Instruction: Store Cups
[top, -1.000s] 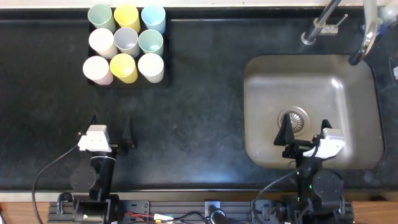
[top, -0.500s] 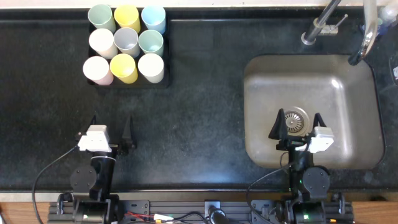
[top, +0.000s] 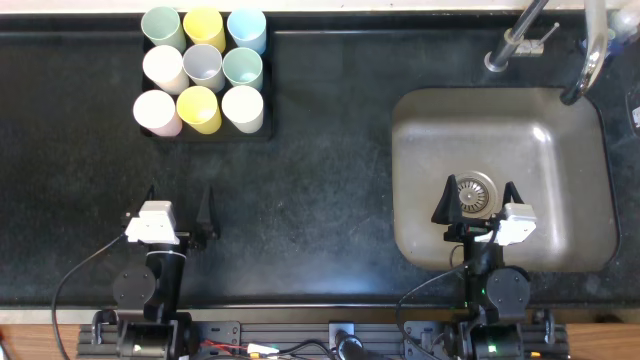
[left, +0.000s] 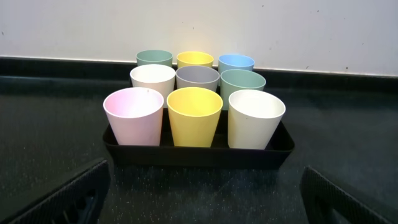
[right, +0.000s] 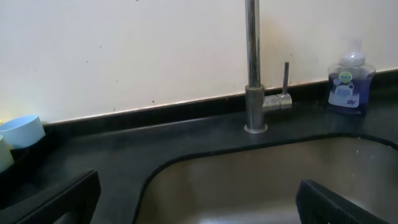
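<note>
While cups (top: 203, 66) fill the back-edge tray (left: 199, 157), left end effector (top: 179, 196) well apart

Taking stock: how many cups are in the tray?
9 cups fill the black tray, three rows of three, at the counter's back left. None appear hidden.
</note>
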